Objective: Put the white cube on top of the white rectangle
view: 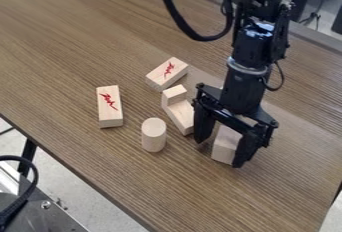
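Cube-shaped wooden piece (175,93) rises from the far end of a low rectangular block (180,117) on the tabletop (87,36). The claw (220,153), its fingers spread wide, straddles another pale block (226,145), partly hidden. A wooden cylinder (153,135) stands near the low rectangular block.

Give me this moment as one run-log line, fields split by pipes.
gripper: open, astride pale block | grasp: not closed | stepped wooden piece: beside gripper | wooden cylinder: upright
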`<state>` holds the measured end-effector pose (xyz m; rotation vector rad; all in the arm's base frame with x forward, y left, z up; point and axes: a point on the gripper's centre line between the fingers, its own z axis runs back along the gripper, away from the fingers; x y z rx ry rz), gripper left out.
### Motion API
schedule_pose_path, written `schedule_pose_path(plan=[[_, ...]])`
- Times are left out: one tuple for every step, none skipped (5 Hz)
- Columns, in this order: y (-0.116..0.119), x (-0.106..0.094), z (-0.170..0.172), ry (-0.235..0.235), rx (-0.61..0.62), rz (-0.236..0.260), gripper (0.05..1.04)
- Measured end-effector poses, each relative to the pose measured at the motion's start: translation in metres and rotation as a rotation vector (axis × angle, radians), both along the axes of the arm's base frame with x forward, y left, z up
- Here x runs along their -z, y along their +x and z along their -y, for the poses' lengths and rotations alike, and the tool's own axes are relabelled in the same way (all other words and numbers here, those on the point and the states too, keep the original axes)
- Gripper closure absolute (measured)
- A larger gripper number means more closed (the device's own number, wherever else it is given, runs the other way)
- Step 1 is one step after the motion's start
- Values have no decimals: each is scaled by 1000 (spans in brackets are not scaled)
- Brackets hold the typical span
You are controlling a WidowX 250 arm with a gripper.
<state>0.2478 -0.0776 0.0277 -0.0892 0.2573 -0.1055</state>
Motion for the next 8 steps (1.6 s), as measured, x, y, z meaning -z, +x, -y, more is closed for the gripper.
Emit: schedule_pose_path(plan=[[-1,5,-2,-19,-32,12,420],[-2,5,-4,-26,-50,25,501],[-4,4,-7,-17,-71,24,501],[-6,-6,-10,-6,-93,44,501],[-5,-28,-21,12,-117,88,502],[-5,-38,-39,21,-155,85,502],[-4,-43,-62,69,-171,46,502],[-6,-38,-77,100,-155,-7,502]])
